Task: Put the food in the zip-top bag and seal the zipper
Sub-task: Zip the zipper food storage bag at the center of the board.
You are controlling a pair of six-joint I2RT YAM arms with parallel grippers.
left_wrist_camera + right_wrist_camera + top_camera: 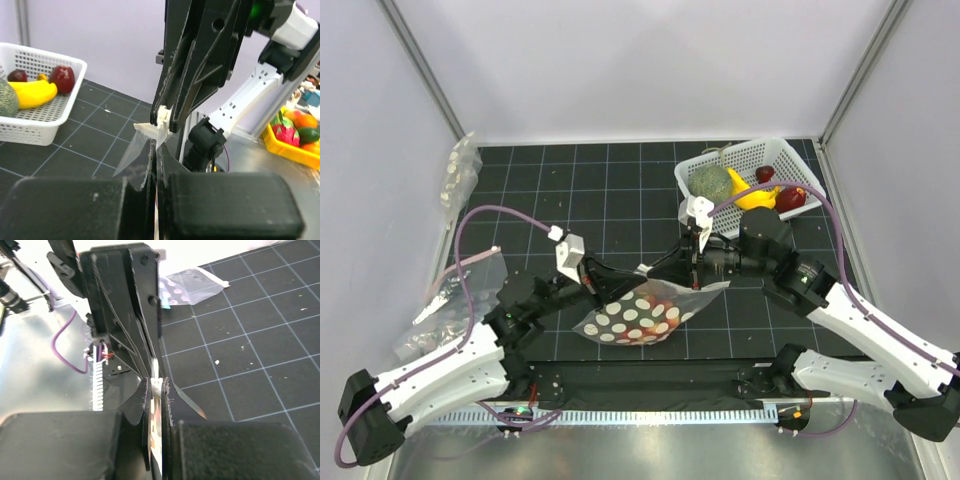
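Note:
The dotted zip-top bag point(638, 318) hangs just above the mat in the middle, with the red food point(665, 293) showing inside it. Its zipper point(710, 288) runs along the upper edge. My left gripper point(632, 278) is shut on the bag's top corner; in the left wrist view the left gripper point(156, 155) pinches clear film point(131, 150). Right beside it my right gripper point(655, 270) is shut on the same edge. In the right wrist view the right gripper point(159, 387) clamps the bag point(161, 412) between its pads. The two sets of fingertips almost touch.
A white basket point(790, 160) at the back right holds a green vegetable point(712, 183), a banana point(752, 196) and dark red fruits point(790, 198). Dotted clear bags point(460, 290) lie along the left wall. A yellow bin of fruit point(295, 135) stands off the mat.

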